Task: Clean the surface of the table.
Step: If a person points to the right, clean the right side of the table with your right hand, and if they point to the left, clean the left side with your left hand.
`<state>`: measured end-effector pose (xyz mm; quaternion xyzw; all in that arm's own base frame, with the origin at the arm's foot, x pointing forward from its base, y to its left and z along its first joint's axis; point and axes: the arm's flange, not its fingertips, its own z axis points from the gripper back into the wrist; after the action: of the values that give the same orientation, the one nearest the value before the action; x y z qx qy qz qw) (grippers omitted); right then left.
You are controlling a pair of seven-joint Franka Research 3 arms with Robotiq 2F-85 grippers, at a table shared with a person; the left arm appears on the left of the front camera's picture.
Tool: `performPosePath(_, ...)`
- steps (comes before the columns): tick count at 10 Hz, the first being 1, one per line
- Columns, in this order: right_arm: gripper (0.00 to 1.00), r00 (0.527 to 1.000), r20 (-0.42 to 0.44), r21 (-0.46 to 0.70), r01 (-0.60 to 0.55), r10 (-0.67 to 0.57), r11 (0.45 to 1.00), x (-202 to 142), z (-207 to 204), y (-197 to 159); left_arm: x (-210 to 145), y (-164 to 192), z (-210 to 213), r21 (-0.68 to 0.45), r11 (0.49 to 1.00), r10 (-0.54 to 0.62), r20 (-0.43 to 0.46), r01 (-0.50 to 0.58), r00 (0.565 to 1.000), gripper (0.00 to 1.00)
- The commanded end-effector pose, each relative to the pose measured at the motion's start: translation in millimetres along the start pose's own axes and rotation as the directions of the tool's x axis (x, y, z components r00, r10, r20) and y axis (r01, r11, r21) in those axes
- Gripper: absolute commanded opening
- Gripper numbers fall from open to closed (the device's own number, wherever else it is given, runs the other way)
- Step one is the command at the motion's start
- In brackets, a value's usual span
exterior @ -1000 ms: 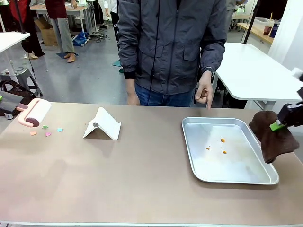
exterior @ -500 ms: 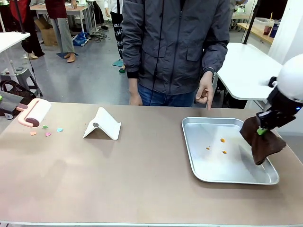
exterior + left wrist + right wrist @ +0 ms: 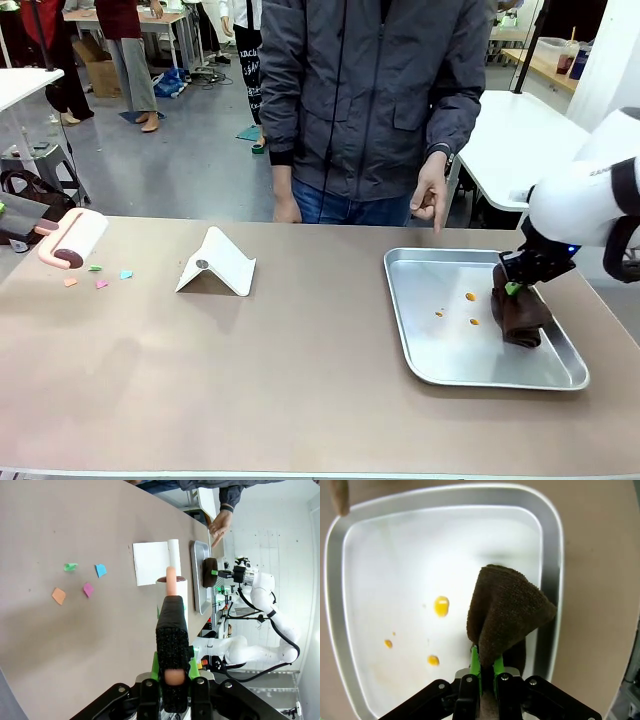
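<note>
Right tool (image 3: 513, 288) pinching cloth (image 3: 521, 316), above tray (image 3: 440, 347) on table (image 3: 280, 380)

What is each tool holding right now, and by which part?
Left tool is shut on the lint roller by its pink handle; right tool pinches the brown cloth at a bunched edge.

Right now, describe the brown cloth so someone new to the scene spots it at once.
On the wide taupe table, look to the robot's right end, where a shallow silver tray lies. At the tray's right side, the right gripper pinches a bunched cloth. It is the one dark brown, fuzzy thing there, beside small orange drops.
</note>
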<state>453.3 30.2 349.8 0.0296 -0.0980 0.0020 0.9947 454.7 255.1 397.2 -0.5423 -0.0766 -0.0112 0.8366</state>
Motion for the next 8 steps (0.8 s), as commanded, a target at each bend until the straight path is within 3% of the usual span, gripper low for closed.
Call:
performPosePath(1, 0.11, 0.999, 0.023, 0.057, 0.040, -0.041, 0.998, 10, -15, 10, -4, -4, -1, -0.012, 1.000, -0.003, -0.004, 0.003, 1.000, 0.16)
performPosePath(8, 0.11, 0.997, -0.057, 0.345, 0.073, -0.057, 0.936, 21, -41, 52, -4, -4, -1, -0.012, 1.000, -0.003, -0.004, 0.003, 1.000, 0.16)
